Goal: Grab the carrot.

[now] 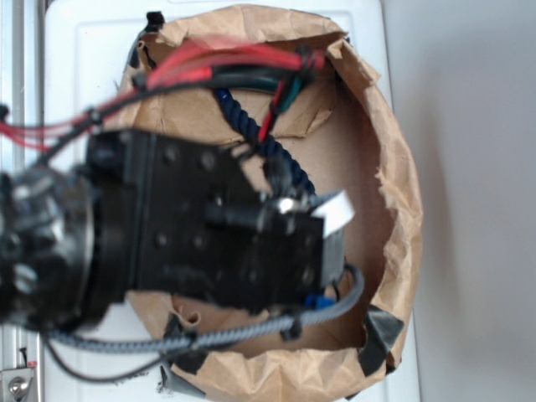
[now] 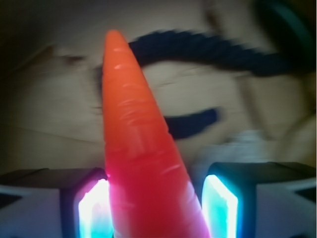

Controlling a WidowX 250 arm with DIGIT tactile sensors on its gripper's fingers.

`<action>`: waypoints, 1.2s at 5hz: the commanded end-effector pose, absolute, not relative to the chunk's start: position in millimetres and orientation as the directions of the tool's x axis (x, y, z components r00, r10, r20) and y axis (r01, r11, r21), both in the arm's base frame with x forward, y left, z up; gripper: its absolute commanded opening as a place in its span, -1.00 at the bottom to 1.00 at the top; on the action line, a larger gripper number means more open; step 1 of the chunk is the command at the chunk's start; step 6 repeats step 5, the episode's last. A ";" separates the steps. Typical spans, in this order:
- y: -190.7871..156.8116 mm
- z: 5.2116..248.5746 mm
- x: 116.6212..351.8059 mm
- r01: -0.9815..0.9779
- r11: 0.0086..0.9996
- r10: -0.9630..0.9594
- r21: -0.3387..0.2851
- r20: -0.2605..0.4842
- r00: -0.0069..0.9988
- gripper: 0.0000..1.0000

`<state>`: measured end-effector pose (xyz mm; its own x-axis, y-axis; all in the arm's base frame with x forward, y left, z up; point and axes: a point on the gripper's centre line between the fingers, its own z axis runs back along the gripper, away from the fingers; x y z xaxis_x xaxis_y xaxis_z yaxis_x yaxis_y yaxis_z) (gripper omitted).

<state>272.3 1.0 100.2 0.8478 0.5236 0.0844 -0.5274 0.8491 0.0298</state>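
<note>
Worktop: a white panel (image 1: 92, 59) is seen under a brown paper bag (image 1: 394, 176) rolled down into a shallow tub, its torn rim held with dark tape at the near edge. A plain grey surface (image 1: 477, 201) is seen past the worktop's right edge.

Inside the bag, a navy blue rope (image 1: 251, 134) is laid on the cardboard floor, toward the far edge; most of it is hidden by the arm.

Arm: the black wrist block (image 1: 201, 226) is reached in from the left edge, low over the bag's middle, with red and black cables (image 1: 218, 67) looped over the far rim and a grey braided cable along the near rim. From the exterior view the tool tip is blocked.

Wrist view: the carrot (image 2: 136, 148) is seen between the two lit fingers of the gripper (image 2: 156, 208), thick end nearest the camera, tip pointed away over the rope. The left pad (image 2: 94, 208) is pressed against the carrot; a thin gap is seen at the right pad (image 2: 220, 208). Full clamping cannot be told.
</note>
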 end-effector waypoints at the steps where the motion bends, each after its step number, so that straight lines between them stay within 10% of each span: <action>1: 40.4 170.1 264.8 -0.420 0.907 0.420 -0.040 0.182 0.889 -1.00; 2: 34.2 192.4 263.2 -0.403 0.910 0.411 -0.091 0.313 0.856 -1.00; 6: -1.8 198.1 295.7 -0.377 0.924 0.377 -0.062 0.303 0.875 -1.00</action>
